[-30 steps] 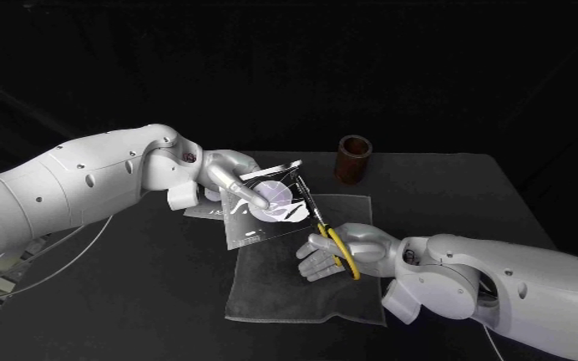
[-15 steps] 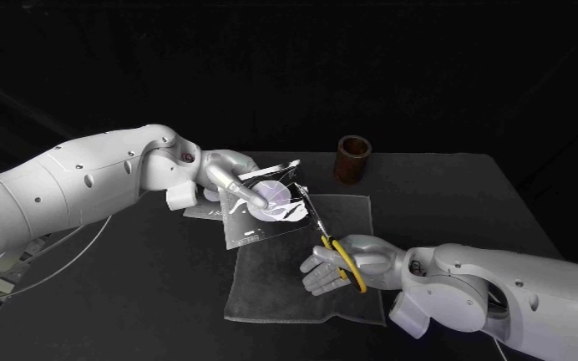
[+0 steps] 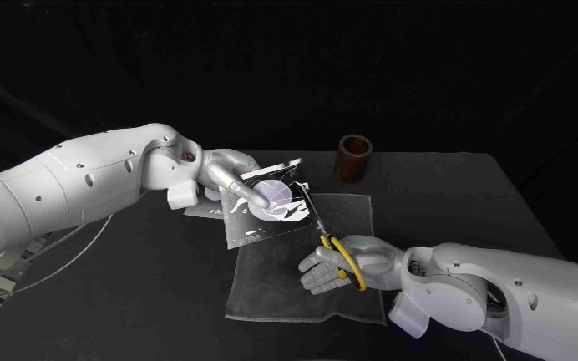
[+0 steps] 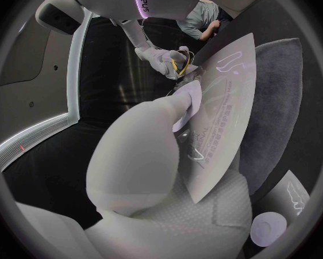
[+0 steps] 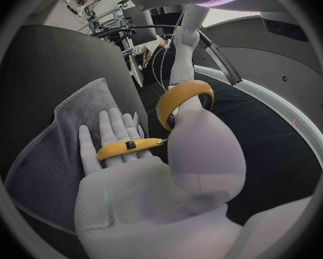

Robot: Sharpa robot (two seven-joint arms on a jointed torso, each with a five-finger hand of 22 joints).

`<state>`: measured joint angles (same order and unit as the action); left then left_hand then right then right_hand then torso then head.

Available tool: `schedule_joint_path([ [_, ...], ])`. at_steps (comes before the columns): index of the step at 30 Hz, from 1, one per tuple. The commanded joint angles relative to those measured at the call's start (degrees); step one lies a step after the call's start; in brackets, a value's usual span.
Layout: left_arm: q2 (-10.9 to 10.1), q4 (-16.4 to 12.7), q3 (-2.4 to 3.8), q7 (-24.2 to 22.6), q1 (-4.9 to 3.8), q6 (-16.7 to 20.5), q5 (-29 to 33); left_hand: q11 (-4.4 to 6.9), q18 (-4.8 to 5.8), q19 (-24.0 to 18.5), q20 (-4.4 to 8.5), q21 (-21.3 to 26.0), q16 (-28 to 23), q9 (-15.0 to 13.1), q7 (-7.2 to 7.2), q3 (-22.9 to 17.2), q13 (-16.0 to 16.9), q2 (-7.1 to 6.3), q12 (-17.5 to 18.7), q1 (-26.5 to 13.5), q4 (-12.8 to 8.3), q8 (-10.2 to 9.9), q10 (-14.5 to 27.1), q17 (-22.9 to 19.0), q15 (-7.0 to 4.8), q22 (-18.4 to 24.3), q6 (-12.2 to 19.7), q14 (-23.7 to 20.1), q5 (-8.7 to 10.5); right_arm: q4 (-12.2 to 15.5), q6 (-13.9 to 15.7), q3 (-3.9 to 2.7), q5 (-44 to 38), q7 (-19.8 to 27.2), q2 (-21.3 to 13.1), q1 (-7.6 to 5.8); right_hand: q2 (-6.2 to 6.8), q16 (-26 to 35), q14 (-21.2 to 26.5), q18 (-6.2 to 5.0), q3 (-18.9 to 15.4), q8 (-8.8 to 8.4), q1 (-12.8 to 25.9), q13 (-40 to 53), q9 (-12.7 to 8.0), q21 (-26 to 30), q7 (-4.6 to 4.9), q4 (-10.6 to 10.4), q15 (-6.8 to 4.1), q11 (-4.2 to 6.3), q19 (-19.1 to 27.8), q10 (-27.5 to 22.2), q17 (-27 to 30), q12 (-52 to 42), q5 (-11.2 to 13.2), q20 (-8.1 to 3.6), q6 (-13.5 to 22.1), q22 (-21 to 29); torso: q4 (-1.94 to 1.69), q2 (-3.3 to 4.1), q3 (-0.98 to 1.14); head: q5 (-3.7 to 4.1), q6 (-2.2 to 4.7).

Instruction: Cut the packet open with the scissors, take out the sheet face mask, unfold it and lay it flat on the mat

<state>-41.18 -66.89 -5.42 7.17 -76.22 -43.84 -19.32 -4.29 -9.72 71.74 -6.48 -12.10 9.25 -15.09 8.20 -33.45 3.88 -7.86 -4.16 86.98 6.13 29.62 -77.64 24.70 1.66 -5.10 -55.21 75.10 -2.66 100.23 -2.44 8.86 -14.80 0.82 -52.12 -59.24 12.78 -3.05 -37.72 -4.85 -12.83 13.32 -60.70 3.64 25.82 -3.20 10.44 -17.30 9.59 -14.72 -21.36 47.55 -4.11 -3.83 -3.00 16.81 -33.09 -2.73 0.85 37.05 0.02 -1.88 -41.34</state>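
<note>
Nearest: right hand [image 3: 343, 262] over the grey mat [image 3: 277, 294], thumb through one yellow loop of the scissors [image 3: 327, 240], remaining fingers [image 5: 115, 132] stretched nearly flat under the other loop; blades angled up along the right edge of the packet [image 3: 267, 206], contact not discernible. Beyond: packet tilted in the air above the mat's far left part, pinched between thumb and fingers of the left hand [image 3: 235, 179]. Farthest: brown cup [image 3: 353, 159], upright near the rear edge of the worktop [image 3: 458, 202], well apart from both hands.

Black table [image 3: 463, 190]: grey mat [image 3: 289, 290], brown cup [image 3: 353, 159]
</note>
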Motion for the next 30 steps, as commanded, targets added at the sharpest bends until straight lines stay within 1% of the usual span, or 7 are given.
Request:
schedule_joint_path([
  [1, 0.01, -0.23, 0.06, -0.36, -0.07, -1.15, 0.12, 0.04, -0.6, -0.36, 0.14, -0.28, -0.34, -0.13, 0.12, -0.45, 0.05, 0.38, -0.03, -0.23, -0.69, 0.18, -0.34, 0.07, -0.42, -0.04, -0.39, 0.13, -0.21, 0.19, -0.71, 0.03, 0.07, 0.32, 0.14, 0.11, -0.99, -0.06, 7.8, -1.14, 0.86, 0.99, -0.17, 0.11, 0.28, 0.2, 6.79, 0.08, 4.66, -0.06, 0.55, -0.49, 0.07, -0.22, -0.12, -0.08, 1.62, 0.0, 0.04, 0.02, 0.03, -0.11, -0.01],
  [5, -0.01, -0.29, 0.06, -0.29, -0.07, -1.24, 0.12, 0.04, -0.6, -0.36, 0.14, -0.28, -0.34, -0.13, 0.12, -0.45, 0.05, 0.38, -0.03, -0.23, -0.69, 0.18, -0.34, 0.07, -0.42, -0.04, -0.39, 0.13, -0.21, 0.4, -0.7, -0.05, 0.03, 0.79, 0.23, 0.1, -1.78, -0.15, 7.77, -1.12, 1.45, 1.69, -0.29, 0.15, 0.49, 0.21, 6.82, 0.09, 4.66, -0.04, 0.78, -0.49, 0.04, -0.4, -0.06, -0.08, 1.9, 0.01, 0.05, 0.02, 0.07, -0.14, -0.01],
  [6, 0.0, -0.3, 0.06, -0.28, -0.07, -1.25, 0.12, 0.04, -0.6, -0.36, 0.14, -0.28, -0.34, -0.13, 0.12, -0.45, 0.05, 0.38, -0.03, -0.23, -0.69, 0.18, -0.34, 0.07, -0.42, -0.04, -0.39, 0.13, -0.21, 0.42, -0.7, -0.08, 0.03, 0.86, 0.27, 0.09, -2.5, -0.26, 7.61, -1.12, 1.95, 2.39, -0.32, 0.18, 0.7, 0.2, 6.81, 0.13, 4.64, -0.02, 0.9, -0.42, -0.02, -0.59, -0.02, -0.08, 2.11, 0.0, 0.05, 0.02, 0.07, -0.14, -0.01],
  [13, 0.09, -0.34, 0.06, -0.2, -0.07, -1.42, 0.12, 0.04, -0.6, -0.36, 0.14, -0.28, -0.34, -0.13, 0.12, -0.45, 0.05, 0.38, -0.03, -0.23, -0.69, 0.18, -0.34, 0.07, -0.42, -0.04, -0.39, 0.13, -0.21, 0.05, -0.91, -0.2, 0.01, 1.19, 0.92, -0.06, -3.26, -0.42, 7.24, -1.14, 2.47, 3.3, -0.32, 0.2, 0.94, 0.17, 6.81, 0.15, 4.62, 0.01, 1.02, -0.3, -0.11, -0.82, 0.02, -0.08, 2.36, -0.02, 0.11, 0.01, 0.06, -0.08, -0.02],
  [17, 0.19, -0.35, 0.06, -0.02, -0.07, -1.6, 0.06, 0.04, -0.6, -0.36, 0.14, -0.28, -0.34, -0.13, 0.12, -0.45, 0.05, 0.38, -0.03, -0.23, -0.69, 0.18, -0.34, 0.07, -0.42, -0.04, -0.39, 0.13, -0.21, -0.04, -1.02, -0.29, -0.01, 1.37, 1.32, -0.21, -3.72, -0.49, 7.15, -1.15, 2.76, 3.74, -0.38, 0.2, 1.05, 0.17, 6.8, 0.18, 4.6, 0.02, 1.13, -0.23, -0.14, -0.93, 0.05, -0.08, 2.48, -0.02, 0.02, 0.0, 0.06, -0.04, 0.0],
  [27, 0.28, -0.44, 0.05, 0.22, -0.07, -2.18, -0.53, 0.04, -0.6, -0.36, 0.14, -0.28, -0.34, -0.13, 0.12, -0.45, 0.05, 0.38, -0.03, -0.23, -0.69, 0.18, -0.34, 0.07, -0.42, -0.04, -0.39, 0.13, -0.21, -1.22, -1.04, -0.57, -0.09, 2.0, 2.11, -1.36, -5.46, -0.78, 6.49, -1.2, 3.74, 5.38, -0.65, 0.21, 1.38, 0.08, 6.78, 0.28, 4.55, 0.08, 1.28, 0.03, -0.32, -1.34, 0.12, -0.07, 2.97, -0.06, 0.02, 0.02, 0.02, 0.16, 0.21],
  [30, 0.28, -0.44, 0.05, 0.28, -0.07, -2.29, -0.57, 0.04, -0.6, -0.36, 0.14, -0.28, -0.34, -0.13, 0.12, -0.45, 0.05, 0.38, -0.03, -0.23, -0.69, 0.18, -0.34, 0.07, -0.42, -0.04, -0.39, 0.13, -0.21, -1.86, -1.07, -0.62, -0.07, 2.11, 2.32, -1.63, -5.63, -0.82, 6.4, -1.21, 3.81, 5.55, -0.66, 0.21, 1.41, 0.07, 6.78, 0.28, 4.54, 0.09, 1.27, 0.07, -0.34, -1.38, 0.13, -0.07, 3.01, -0.07, -0.03, 0.03, 0.02, 0.17, 0.19],
])
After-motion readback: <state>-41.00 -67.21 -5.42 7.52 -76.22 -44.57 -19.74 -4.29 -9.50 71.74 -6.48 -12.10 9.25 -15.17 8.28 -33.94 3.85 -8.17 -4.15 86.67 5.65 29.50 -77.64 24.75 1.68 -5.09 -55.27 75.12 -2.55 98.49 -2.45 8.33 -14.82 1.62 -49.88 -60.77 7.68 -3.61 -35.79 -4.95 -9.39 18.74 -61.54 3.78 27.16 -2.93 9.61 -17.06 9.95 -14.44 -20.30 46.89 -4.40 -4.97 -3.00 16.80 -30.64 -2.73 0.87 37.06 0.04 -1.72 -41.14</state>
